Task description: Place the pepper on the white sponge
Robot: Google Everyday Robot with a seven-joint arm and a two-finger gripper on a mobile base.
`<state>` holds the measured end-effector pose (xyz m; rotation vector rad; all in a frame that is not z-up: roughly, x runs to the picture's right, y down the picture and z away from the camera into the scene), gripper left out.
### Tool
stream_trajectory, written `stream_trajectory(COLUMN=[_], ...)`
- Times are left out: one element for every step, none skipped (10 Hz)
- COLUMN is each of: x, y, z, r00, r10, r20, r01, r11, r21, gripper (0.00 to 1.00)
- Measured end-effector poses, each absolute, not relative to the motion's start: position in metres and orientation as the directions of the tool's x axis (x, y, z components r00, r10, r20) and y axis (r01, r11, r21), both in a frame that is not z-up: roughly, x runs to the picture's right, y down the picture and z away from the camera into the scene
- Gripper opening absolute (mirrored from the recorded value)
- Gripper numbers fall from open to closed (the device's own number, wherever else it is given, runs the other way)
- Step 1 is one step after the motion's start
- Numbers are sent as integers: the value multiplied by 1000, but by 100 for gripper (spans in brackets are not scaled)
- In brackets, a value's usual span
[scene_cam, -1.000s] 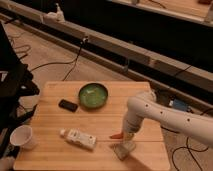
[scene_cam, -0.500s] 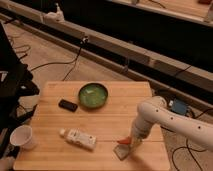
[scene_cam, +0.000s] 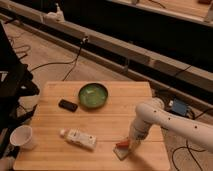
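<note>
Working from the light wooden rectangular desk (scene_cam: 107,120) as the landmark: the white robot arm (scene_cam: 165,117) reaches in from the desk's right side and bends down toward its front right corner. On the desk, from larger to smaller: a round green bowl (scene_cam: 93,95) near the middle toward the back; a long white bottle with a label (scene_cam: 79,138) lying on its side near the front, left of centre; a white cup (scene_cam: 22,136) at the front left edge; a small flat black rectangular object (scene_cam: 67,105) just left of the bowl.

At the front right corner of the desk sits the white sponge (scene_cam: 121,152), a small pale grey-white block. The end effector (scene_cam: 131,144) is low over it, at the sponge's right rear side. The small slender orange-red pepper (scene_cam: 122,144) shows directly at the end effector's tip, on its left side, long axis running roughly left–right along the desk front, over or touching the sponge's rear edge; contact cannot be confirmed. End effector grip state: cannot tell.

Judgement: pepper lies essentially above the sponge; whether it has been released cannot be told.
</note>
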<state>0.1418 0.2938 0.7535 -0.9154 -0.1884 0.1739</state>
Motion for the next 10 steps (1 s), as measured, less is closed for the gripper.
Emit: stream_trajectory(x=[142,141,143,144,147,152,156,158,162,165], y=[294,293,287,283,274,265,252,242,229,218], z=[753,752,752,752,748,742,735,730,722,716], r00=[970,970,972,975,978,982,985,988,990,990], r10=[227,226,216,205,191,177,158,146,138,139], r20=[89,91,90,89,83,73,65,57,42,30], r01=[-67,-64,-61,-58,-56,-58,-56,-57,-67,-80], r11=[597,597,606,614,626,638,657,673,696,716], r21=[-800,-800,-793,-787,-777,-768,-752,-737,-715,-694], gripper=[74,74,74,74,74,74,74,74,74,74])
